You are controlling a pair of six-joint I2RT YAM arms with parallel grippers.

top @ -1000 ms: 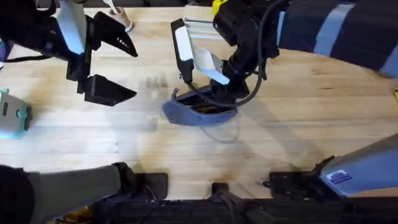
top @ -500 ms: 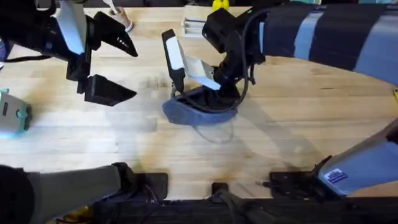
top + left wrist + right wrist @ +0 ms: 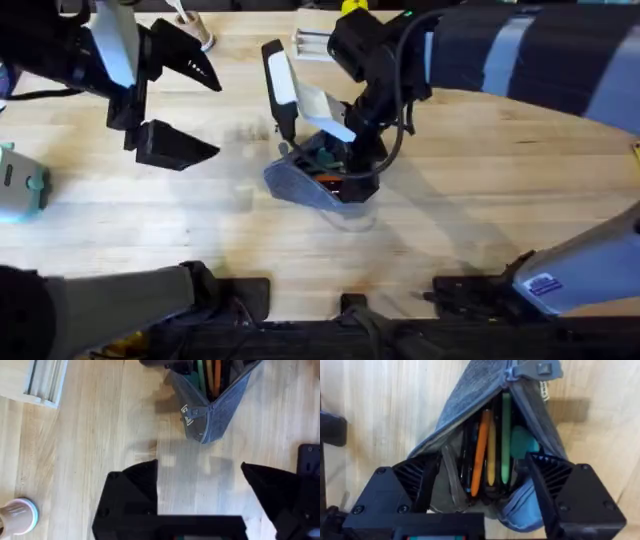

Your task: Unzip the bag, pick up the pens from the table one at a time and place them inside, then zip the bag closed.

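Note:
The grey-blue bag (image 3: 300, 185) lies unzipped at mid-table, its mouth spread wide. Several pens (image 3: 490, 450) lie inside it: orange, yellow, green and dark ones, also seen as pens (image 3: 210, 371) in the left wrist view. My right gripper (image 3: 335, 160) is down at the bag's mouth. In its wrist view the right gripper (image 3: 482, 485) is open, one finger on each side of the opening and nothing pinched. The metal zipper pull (image 3: 537, 369) sits at the bag's closed end (image 3: 205, 425). My left gripper (image 3: 195, 105) hovers open to the left, apart from the bag.
A teal object (image 3: 20, 180) sits at the left edge. A pink-capped item (image 3: 17, 515) and a pale slatted block (image 3: 42, 382) lie toward the far side, with a yellow thing (image 3: 352, 8) at the far edge. Bare wood (image 3: 500, 180) lies right of the bag.
The right arm shifted left and settled over the bag; the bag's mouth now gapes wider, showing green and orange pens. The left arm has not moved.

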